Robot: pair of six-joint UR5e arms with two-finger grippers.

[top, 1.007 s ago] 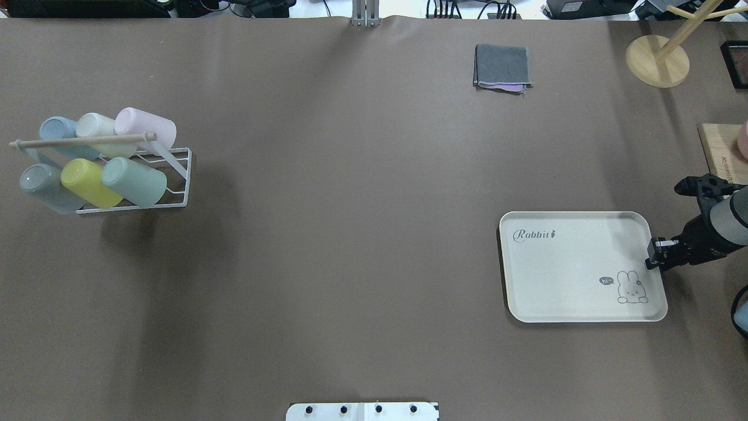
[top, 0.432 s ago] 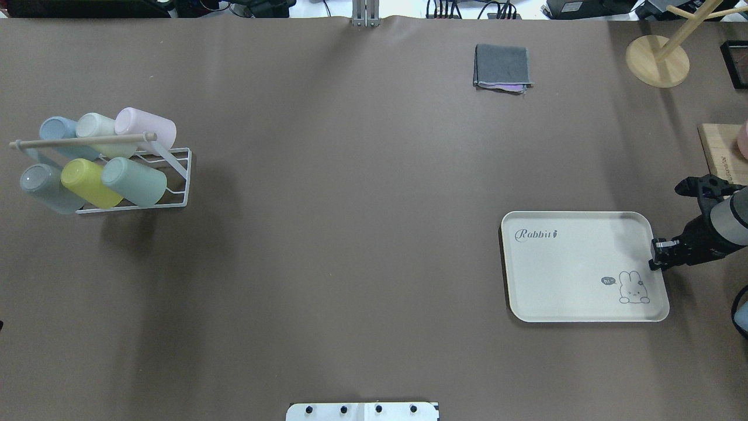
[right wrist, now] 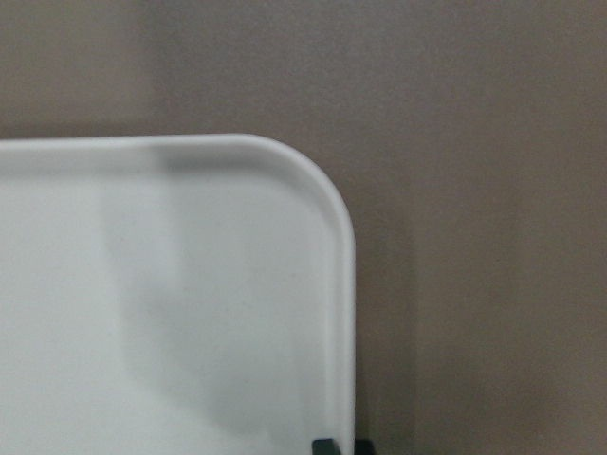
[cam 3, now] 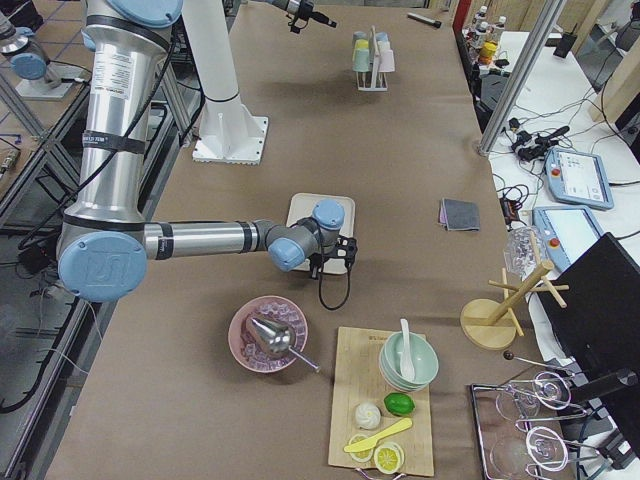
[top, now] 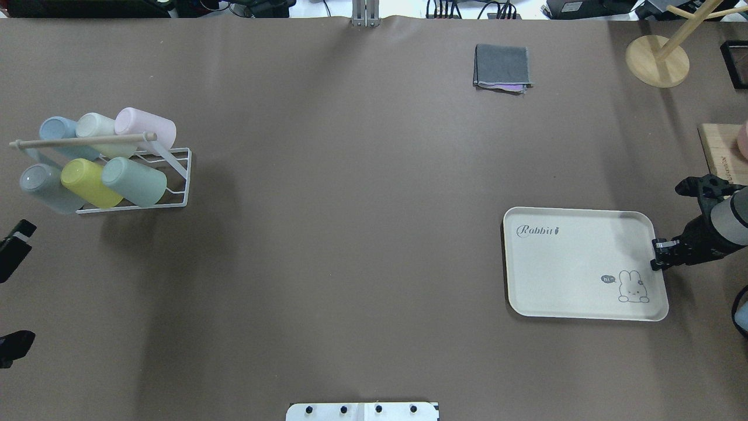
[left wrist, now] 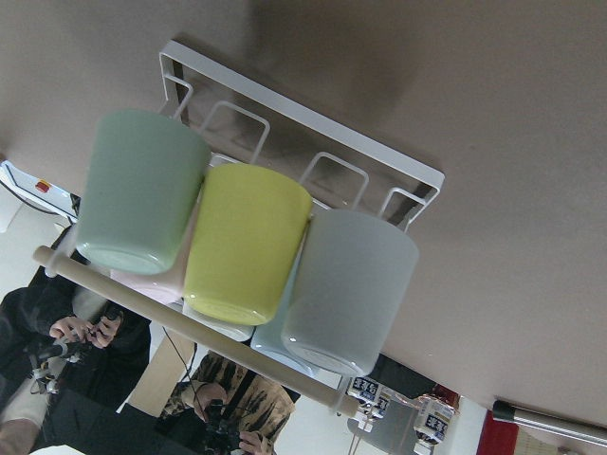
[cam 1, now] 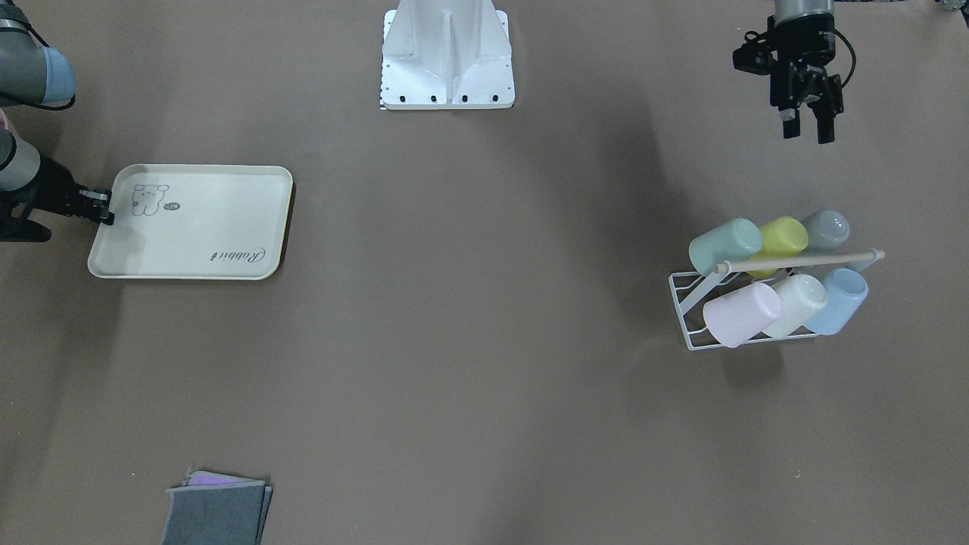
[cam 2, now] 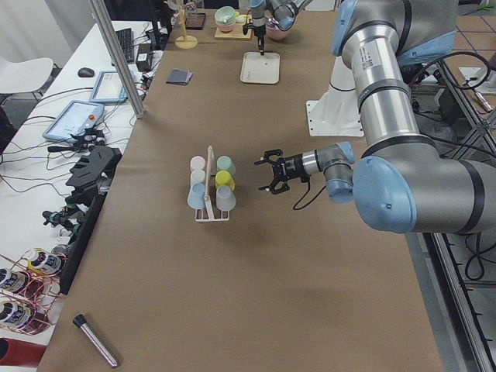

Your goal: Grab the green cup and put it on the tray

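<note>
The green cup (top: 134, 181) lies on its side in the near row of a white wire rack (top: 178, 175) at the table's left, beside a yellow-green cup (top: 87, 182). It also shows in the front view (cam 1: 725, 244) and the left wrist view (left wrist: 137, 190). The cream tray (top: 572, 263) lies at the right with nothing on it. My left gripper (cam 1: 807, 130) is open and empty, in the air on the near side of the rack. My right gripper (top: 655, 261) is shut on the tray's right rim (right wrist: 337, 284).
The rack also holds a grey cup (top: 44, 187), a pink cup (top: 146, 126), a cream cup (top: 96, 126) and a blue cup (top: 58, 130) under a wooden bar. A folded grey cloth (top: 502, 67), a wooden stand (top: 657, 61) and a cutting board (top: 721, 152) lie at the far right.
The tray has slid a little to the right and turned slightly with my right gripper on its rim. My left gripper has come into the overhead view at the left edge.
</note>
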